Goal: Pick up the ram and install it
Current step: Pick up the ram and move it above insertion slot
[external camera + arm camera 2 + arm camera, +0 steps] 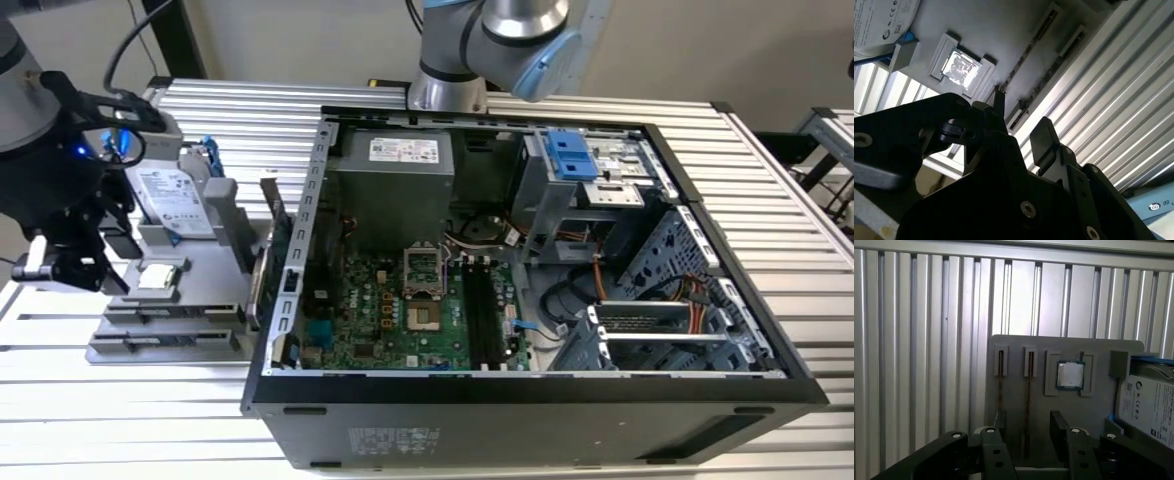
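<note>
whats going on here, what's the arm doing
A robot arm is going for a ram stick that stands on edge in a slot of the grey holder, beside the open PC case. The gripper is open and hovers over the holder, with its fingers lined up either side of that stick but not gripping it. A second stick sits in the next slot. The stick is not yet lifted, and the motherboard slots look empty.

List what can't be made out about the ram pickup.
1. Ram faces: edge-on in the holder, both wrist views.
2. Ram's near end: behind the tool, second wrist view.
3. Board slots, latch positions: too small, exterior view.
</note>
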Motion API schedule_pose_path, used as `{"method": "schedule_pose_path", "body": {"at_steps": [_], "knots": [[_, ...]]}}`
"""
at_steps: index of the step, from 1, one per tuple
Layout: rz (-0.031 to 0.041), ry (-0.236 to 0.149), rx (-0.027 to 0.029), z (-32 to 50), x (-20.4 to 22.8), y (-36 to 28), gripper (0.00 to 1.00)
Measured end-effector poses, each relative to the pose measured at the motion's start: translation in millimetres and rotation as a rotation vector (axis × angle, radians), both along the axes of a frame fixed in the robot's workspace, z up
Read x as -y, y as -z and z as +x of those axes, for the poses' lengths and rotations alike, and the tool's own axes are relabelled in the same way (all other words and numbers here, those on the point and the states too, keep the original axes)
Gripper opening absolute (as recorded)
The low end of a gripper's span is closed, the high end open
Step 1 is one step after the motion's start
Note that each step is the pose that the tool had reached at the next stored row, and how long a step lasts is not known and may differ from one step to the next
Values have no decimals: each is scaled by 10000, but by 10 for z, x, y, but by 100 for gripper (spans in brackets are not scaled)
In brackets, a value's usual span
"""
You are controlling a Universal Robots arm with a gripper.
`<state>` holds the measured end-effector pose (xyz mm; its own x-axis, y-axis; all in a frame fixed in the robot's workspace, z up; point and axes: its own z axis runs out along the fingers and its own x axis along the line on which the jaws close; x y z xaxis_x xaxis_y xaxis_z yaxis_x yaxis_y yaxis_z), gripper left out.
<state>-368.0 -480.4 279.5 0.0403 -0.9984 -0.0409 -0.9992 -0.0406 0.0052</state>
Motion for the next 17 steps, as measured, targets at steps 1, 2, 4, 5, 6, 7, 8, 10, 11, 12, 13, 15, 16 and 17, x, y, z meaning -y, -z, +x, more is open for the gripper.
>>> {"method": "schedule_pose_path", "body": {"at_steps": [1, 2, 4, 5, 6, 7, 8, 10, 11, 12, 13, 15, 16, 17], "knots": [[1, 0, 1, 0, 0, 13, 100], [0, 1, 0, 0, 0, 24, 100], [0, 1, -1, 0, 0, 49, 100], [0, 1, -1, 0, 0, 61, 100], [0, 1, 0, 0, 0, 73, 100], [0, 1, 0, 0, 0, 86, 100], [0, 2, 0, 0, 0, 99, 100], [0, 1, 0, 0, 0, 121, 100], [0, 1, 0, 0, 0, 133, 100], [0, 2, 0, 0, 0, 146, 100], [0, 2, 0, 0, 0, 160, 100], [0, 2, 0, 0, 0, 188, 100], [0, 3, -1, 0, 0, 203, 100], [-1, 3, -1, 0, 0, 219, 100]]}}
